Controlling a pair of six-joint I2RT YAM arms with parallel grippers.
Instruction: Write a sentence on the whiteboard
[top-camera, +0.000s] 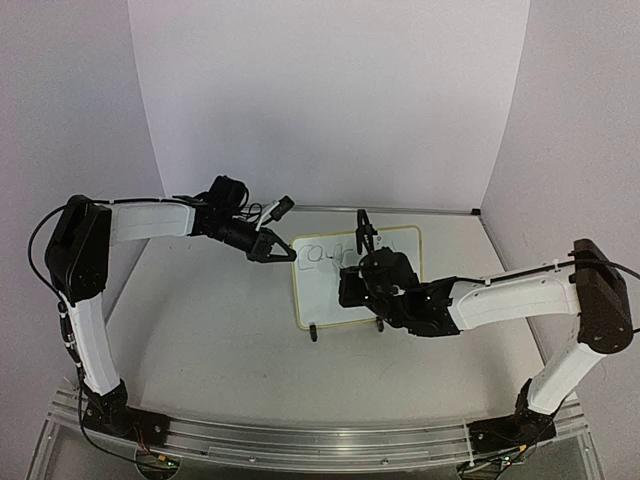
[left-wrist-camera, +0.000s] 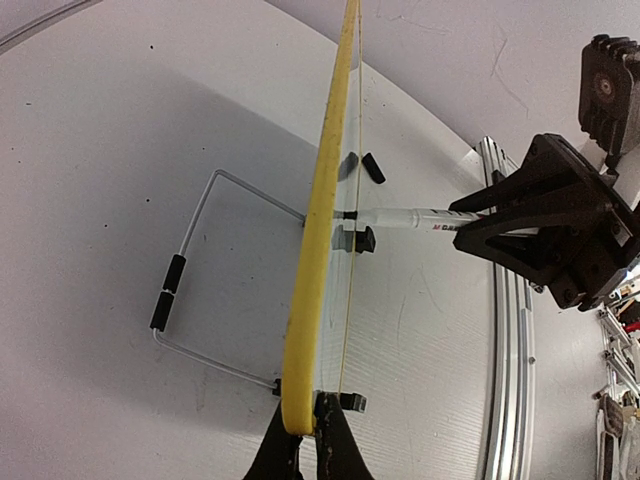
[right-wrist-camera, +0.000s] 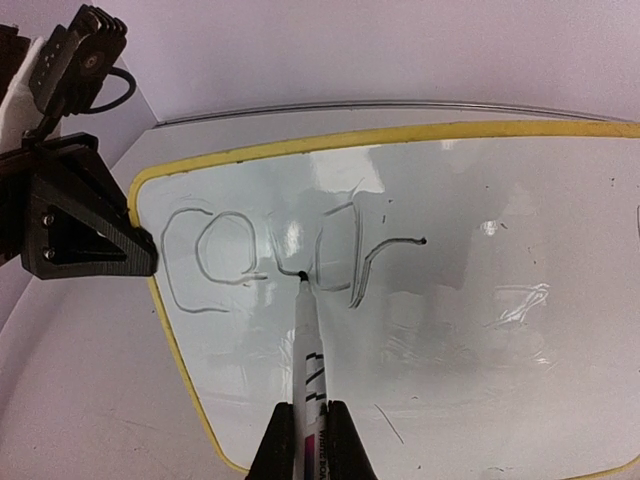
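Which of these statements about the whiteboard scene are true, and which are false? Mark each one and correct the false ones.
1. The right gripper holds a marker with its tip on the whiteboard. True.
2. The left gripper hangs open, clear of the board. False: it is shut on the board's yellow rim.
3. The writing fills two full lines. False: there are only a few letters, roughly "cour", on one line.
4. The board stands upright with a wire stand behind it. True.
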